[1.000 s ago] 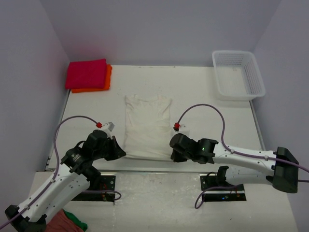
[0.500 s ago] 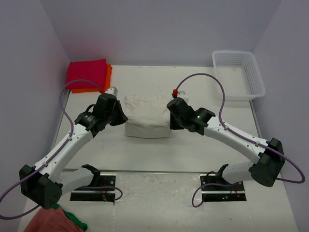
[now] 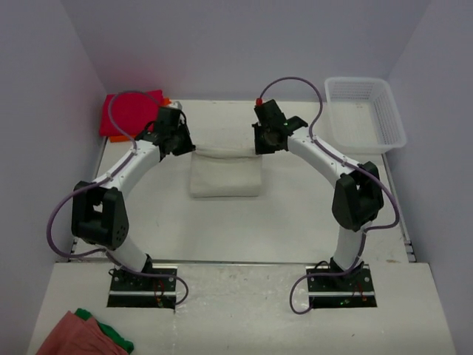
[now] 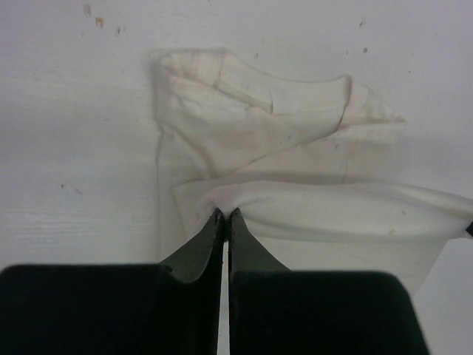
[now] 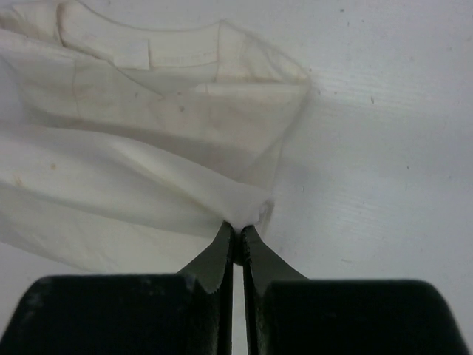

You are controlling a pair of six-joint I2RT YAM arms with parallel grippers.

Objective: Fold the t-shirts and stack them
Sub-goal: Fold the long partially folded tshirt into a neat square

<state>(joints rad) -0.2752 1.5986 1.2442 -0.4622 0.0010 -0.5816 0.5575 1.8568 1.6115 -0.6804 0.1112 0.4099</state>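
Observation:
The cream-white t-shirt [image 3: 225, 176] lies in the middle of the table, doubled over on itself, its collar [image 4: 284, 92] toward the far side. My left gripper [image 3: 188, 146] is shut on the lifted edge of the shirt's left corner [image 4: 225, 214]. My right gripper [image 3: 261, 146] is shut on the right corner [image 5: 238, 228]. The pinched edge hangs stretched between the two grippers, just above the collar end. A folded magenta-red t-shirt [image 3: 129, 112] lies at the far left corner on top of an orange t-shirt [image 3: 167, 102], which only peeks out.
A white plastic mesh basket [image 3: 366, 148] stands at the far right. Salmon-pink cloth [image 3: 74, 339] and green cloth [image 3: 116, 343] lie off the table at the near left. Pale walls close in the left, right and far sides.
Both grippers have carried the near hem of the cream-white shirt away from the bases to the far collar end, doubling the shirt over. Both stayed shut on it.

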